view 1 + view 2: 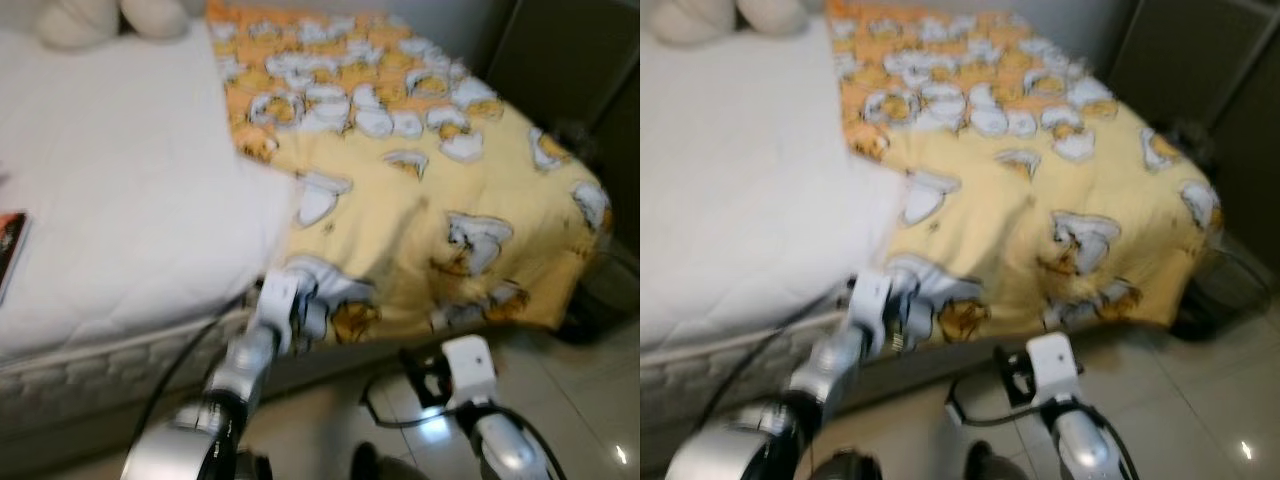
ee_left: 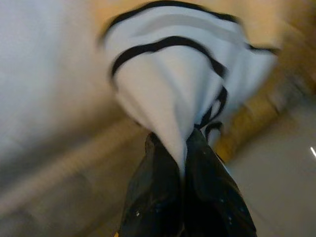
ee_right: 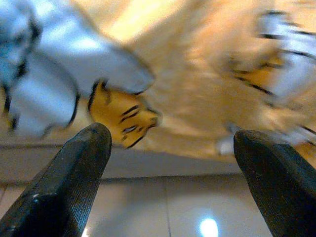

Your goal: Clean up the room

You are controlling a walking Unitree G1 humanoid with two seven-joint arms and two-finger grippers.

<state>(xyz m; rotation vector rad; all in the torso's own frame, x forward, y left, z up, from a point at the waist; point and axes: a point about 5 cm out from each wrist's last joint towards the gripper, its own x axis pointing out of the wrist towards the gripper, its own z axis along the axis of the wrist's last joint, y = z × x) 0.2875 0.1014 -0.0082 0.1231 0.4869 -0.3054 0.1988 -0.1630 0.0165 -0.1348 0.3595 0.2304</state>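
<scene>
A yellow blanket (image 1: pixel 420 190) printed with white and orange cartoon figures covers the right half of the bed and hangs over its front edge. My left gripper (image 1: pixel 322 312) is at that front edge, shut on a white, black-lined fold of the blanket (image 2: pixel 168 94). The fingertips (image 2: pixel 165 150) pinch the cloth tightly. My right gripper (image 3: pixel 170 163) is low over the floor in front of the bed, open, with its fingers (image 3: pixel 74 173) spread wide and nothing between them. It faces the hanging blanket edge (image 3: pixel 187 94). The white mattress (image 1: pixel 110 190) lies bare on the left.
A cream plush toy lies at the head of the bed. A red and black book (image 1: pixel 10 245) rests on the mattress's left edge. A dark cabinet (image 1: pixel 570 60) stands to the right of the bed. Glossy floor tiles (image 1: pixel 570 410) spread out in front.
</scene>
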